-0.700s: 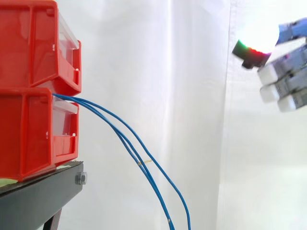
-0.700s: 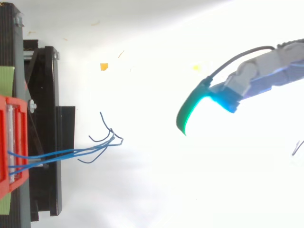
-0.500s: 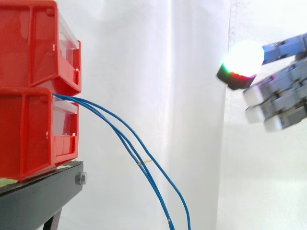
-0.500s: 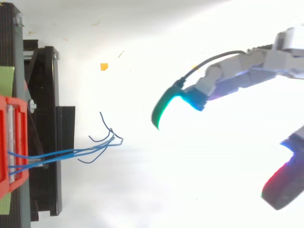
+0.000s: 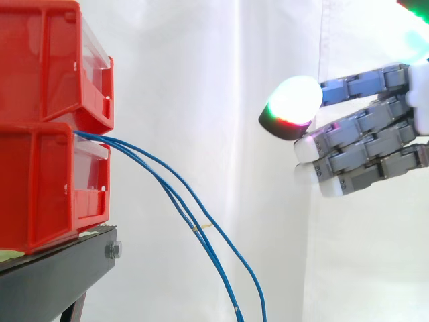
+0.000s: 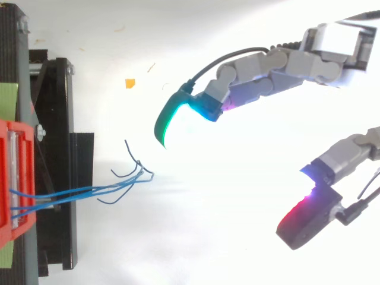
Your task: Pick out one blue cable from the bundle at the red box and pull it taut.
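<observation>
Blue cables (image 5: 199, 231): a slack bundle leaving the top front of the lower red bin, just under the upper bin. In the side view it sags down to the right and runs off the bottom edge. In the top view the strands (image 6: 89, 191) run side by side off the stand, and their curled ends fan out just past it. Nothing touches them.
White curtain (image 5: 201, 80): backdrop across the whole side view.
Black stand (image 5: 53, 275): carries the bins at the left; from above (image 6: 56, 148) it is a dark frame along the left edge.
Upper red bin (image 5: 40, 60): sits on the lower one, with a clear front panel.
Lower red bin (image 5: 33, 188): rests on the stand; from above its red rim (image 6: 6, 178) shows where the cables start.
Hand (image 5: 362, 147): enters from the right, higher than the sagging cables and well apart from them and the bins. Its fingers are stretched nearly straight towards the bins. From above, the thumb (image 6: 309, 219) is spread wide from the fingers (image 6: 267, 65), and nothing is held.
Fingertips: one pad glows white with a green and red rim (image 5: 291, 107); from above the leading pad is green and cyan (image 6: 172, 122).
Green strip (image 6: 7, 98): lies flat at the left edge beside the bin.
Bolt (image 5: 112, 250): on the end of the stand below the lower bin.
Orange scrap (image 6: 129, 83): on the pale floor, apart from the cables.
Yellowish tie (image 5: 203, 227): on one cable, partway down.
</observation>
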Controlling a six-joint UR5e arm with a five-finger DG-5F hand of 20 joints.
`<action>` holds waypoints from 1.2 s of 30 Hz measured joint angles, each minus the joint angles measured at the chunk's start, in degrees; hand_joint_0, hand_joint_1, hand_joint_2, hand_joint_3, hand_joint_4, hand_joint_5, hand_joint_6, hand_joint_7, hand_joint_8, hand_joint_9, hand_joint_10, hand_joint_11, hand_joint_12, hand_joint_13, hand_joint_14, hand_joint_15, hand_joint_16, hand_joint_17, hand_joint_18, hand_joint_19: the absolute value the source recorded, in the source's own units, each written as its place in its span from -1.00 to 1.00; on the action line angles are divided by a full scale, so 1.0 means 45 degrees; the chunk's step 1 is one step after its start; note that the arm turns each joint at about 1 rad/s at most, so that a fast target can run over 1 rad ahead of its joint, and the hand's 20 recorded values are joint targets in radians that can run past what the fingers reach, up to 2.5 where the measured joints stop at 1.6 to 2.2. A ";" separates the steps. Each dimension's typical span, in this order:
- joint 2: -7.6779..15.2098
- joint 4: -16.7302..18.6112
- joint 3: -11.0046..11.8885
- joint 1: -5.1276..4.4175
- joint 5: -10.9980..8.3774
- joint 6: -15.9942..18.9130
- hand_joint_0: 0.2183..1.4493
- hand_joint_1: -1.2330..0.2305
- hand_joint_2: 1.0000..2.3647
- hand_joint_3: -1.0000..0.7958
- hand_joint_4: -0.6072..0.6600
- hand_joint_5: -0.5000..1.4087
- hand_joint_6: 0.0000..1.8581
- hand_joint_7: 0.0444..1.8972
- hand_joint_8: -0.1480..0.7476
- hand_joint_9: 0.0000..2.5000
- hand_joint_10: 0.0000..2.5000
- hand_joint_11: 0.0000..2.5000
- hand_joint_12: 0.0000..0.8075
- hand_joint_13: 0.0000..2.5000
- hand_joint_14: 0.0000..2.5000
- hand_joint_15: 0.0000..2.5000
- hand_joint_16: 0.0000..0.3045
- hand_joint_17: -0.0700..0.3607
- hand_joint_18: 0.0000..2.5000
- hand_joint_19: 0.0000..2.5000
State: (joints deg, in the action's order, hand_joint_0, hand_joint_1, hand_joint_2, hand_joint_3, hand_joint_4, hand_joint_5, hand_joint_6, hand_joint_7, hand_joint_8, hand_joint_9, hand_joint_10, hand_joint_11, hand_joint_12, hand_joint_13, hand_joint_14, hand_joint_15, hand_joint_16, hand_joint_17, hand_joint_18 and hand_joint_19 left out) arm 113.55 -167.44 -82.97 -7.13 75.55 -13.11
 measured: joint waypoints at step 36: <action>0.3977 0.3439 0.1535 -0.0326 -0.0410 0.0278 -0.64 -0.08 -1.00 -0.44 0.28 -0.66 -0.46 -0.22 -0.05 -0.49 -0.99 -0.75 -0.26 -0.60 -1.00 -0.89 -0.74 -0.26 -0.74 -0.77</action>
State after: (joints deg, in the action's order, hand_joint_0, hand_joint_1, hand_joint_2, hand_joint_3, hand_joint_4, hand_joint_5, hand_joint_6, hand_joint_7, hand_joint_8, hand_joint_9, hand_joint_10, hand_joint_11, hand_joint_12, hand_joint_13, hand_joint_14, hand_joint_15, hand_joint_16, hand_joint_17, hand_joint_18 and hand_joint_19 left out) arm 131.45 -151.97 -76.06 -8.59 73.70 -11.86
